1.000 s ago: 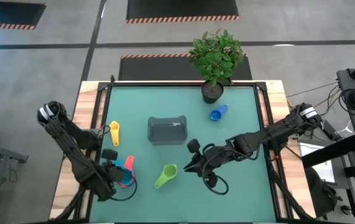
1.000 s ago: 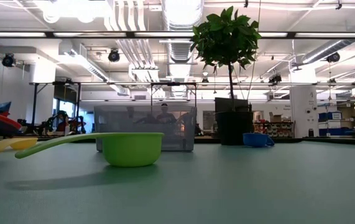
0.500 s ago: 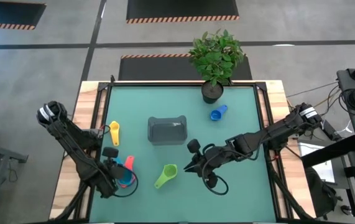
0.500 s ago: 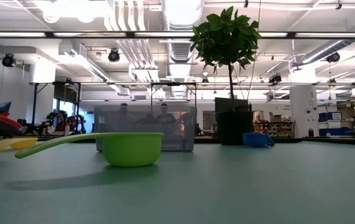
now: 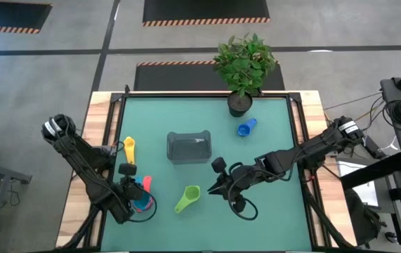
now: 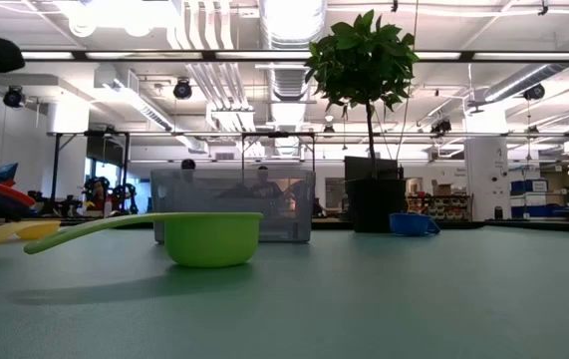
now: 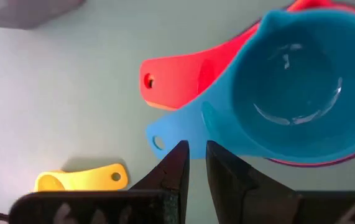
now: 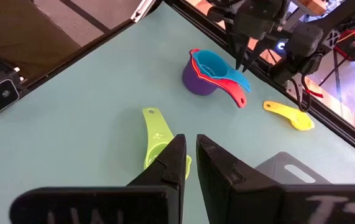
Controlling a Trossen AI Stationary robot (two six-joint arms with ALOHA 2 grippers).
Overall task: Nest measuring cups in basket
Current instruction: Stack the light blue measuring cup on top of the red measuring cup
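A teal cup (image 7: 295, 99) sits nested in a red and a purple one as a stack (image 5: 140, 199) on the table's near left, also seen as the stack (image 8: 209, 68) in the right wrist view. My left gripper (image 7: 196, 149) hangs shut above the stack's handles, clear of them (image 8: 245, 61). A green cup (image 5: 186, 199) lies bowl-up on the mat near the middle, with my shut right gripper (image 5: 213, 188) just to its right (image 8: 191, 140). A yellow cup (image 5: 129, 149) lies left of the grey basket (image 5: 188, 147). A blue cup (image 5: 246, 127) lies at far right.
A potted plant in a black pot (image 5: 239, 105) stands at the far edge, behind the blue cup. The basket (image 6: 232, 204) stands in the middle of the green mat. People show in the room beyond the table.
My left arm has crept a little toward the far edge over the stacked cups; in the low view its dark body has come further into the upper left corner. The cups and my right arm have kept still.
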